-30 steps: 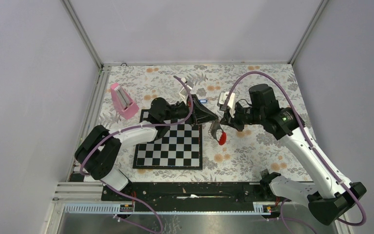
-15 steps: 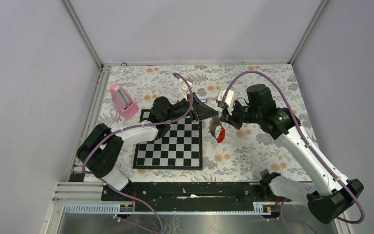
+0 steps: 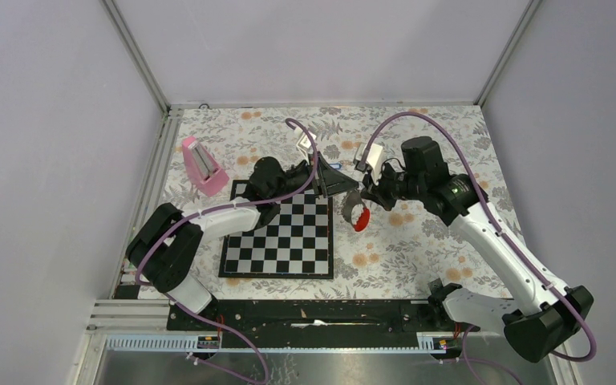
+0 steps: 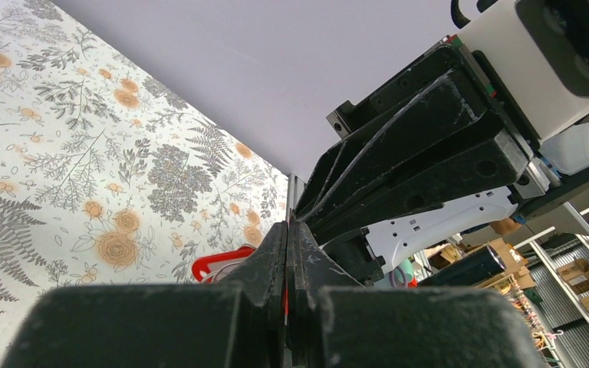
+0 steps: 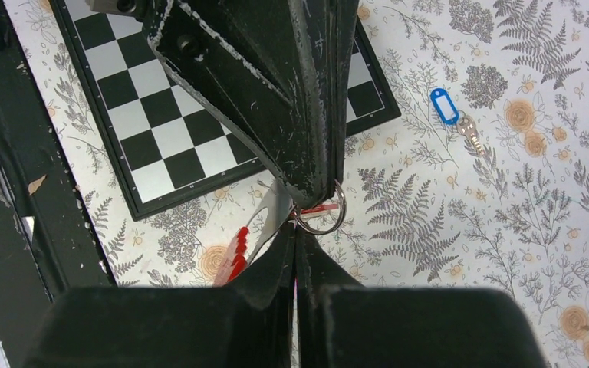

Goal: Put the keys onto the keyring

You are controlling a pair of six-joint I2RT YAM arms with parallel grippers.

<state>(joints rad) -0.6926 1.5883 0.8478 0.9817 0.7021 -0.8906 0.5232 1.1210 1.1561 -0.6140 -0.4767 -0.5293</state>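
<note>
My left gripper point(image 3: 346, 189) and right gripper point(image 3: 366, 197) meet tip to tip just right of the chessboard's far right corner. The right gripper point(image 5: 297, 230) is shut on the keyring: its thin metal ring point(image 5: 331, 218) sits at the fingertips and the white-and-red fob point(image 5: 239, 249) hangs below, also seen from above point(image 3: 358, 216). The left gripper point(image 4: 287, 226) is shut, with a thin red sliver between its jaws that looks like the red-tagged key point(image 5: 318, 208), lying against the ring. The blue-tagged key point(image 5: 445, 106) lies on the floral cloth beyond.
The chessboard point(image 3: 277, 241) lies flat under the left arm. A pink wedge-shaped block point(image 3: 202, 167) stands at the far left. The metal frame rail point(image 3: 289, 313) runs along the near edge.
The right gripper has moved slightly left and farther back with the keyring, still next to the left gripper's tips. The left arm has barely moved.
</note>
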